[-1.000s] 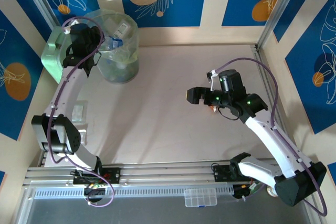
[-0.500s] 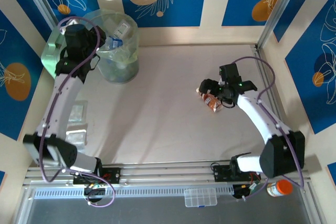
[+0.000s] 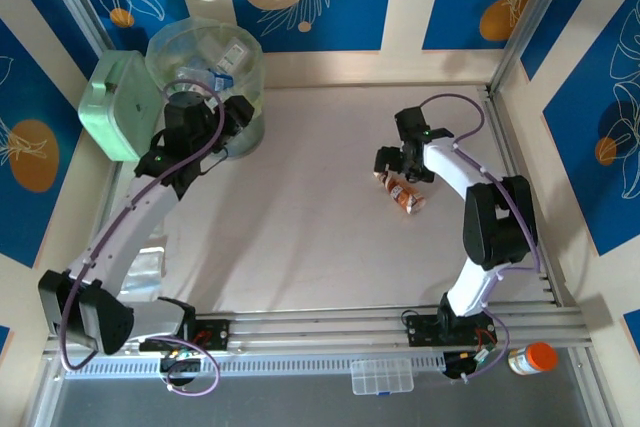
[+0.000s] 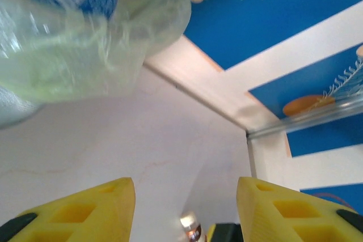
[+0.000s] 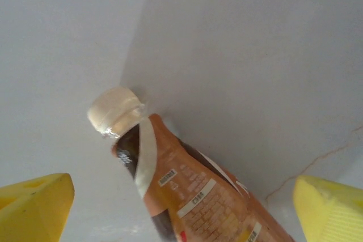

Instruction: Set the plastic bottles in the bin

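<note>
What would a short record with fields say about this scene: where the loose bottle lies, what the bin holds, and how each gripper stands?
loose bottle: brown plastic bottle with a pale cap, lying on its side on the table
bin: translucent pale green, far left corner, blue-labelled bottles inside
right gripper: open above the brown plastic bottle, not closed on it
left gripper: open, empty, beside the bin

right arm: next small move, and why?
Probably lower the right gripper a little, then close on the brown bottle. In the right wrist view its jaws stand wide open on either side of the bottle, which lies on its side on the table, not yet touched.
</note>
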`<state>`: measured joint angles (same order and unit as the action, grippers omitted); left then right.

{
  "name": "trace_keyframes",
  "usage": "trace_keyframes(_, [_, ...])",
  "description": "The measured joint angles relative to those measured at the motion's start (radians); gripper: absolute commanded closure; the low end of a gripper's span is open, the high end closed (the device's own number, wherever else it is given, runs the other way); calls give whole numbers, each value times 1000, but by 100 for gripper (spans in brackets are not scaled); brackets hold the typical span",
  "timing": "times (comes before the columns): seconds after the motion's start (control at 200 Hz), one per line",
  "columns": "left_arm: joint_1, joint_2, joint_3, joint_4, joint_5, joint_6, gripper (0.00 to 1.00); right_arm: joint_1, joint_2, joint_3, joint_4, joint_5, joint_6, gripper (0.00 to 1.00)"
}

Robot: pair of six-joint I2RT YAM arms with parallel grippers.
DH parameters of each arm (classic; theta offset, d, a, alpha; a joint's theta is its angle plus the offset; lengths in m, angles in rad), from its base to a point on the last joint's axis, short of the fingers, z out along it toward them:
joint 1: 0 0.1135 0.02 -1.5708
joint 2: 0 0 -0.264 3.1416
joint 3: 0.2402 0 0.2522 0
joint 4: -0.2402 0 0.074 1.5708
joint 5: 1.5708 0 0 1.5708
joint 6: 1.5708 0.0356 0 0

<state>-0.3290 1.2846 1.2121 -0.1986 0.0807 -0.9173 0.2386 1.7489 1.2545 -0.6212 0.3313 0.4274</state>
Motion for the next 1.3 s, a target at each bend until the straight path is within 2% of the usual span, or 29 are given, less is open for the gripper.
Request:
trace_keyframes(0.27, [-88,57,-6,36,131,8,47,122,56,-3,-20,114,-89,0])
trace_keyframes(0.45, [-117,68,-6,48,174,9,47,167,111,-24,-23,178,-110,3])
trace_keyframes(0.65, [-118,66,-11,49,175,9,47,167,121,-51,-19,185,-97,21])
trace_keyframes(0.855, [-118,63,-17,41,174,21,46,173,104,-79,-4,158,-73,45])
trace_keyframes(0.96, [-118,51,-17,31,174,39,45,180,51,-129,3,131,-61,50])
trace_keyframes(1.12, [-118,26,-17,24,174,81,42,196,-90,-190,10,77,-53,50])
trace_keyframes(1.3, [-119,-6,-35,50,213,146,36,221,-362,-255,83,-82,-53,50])
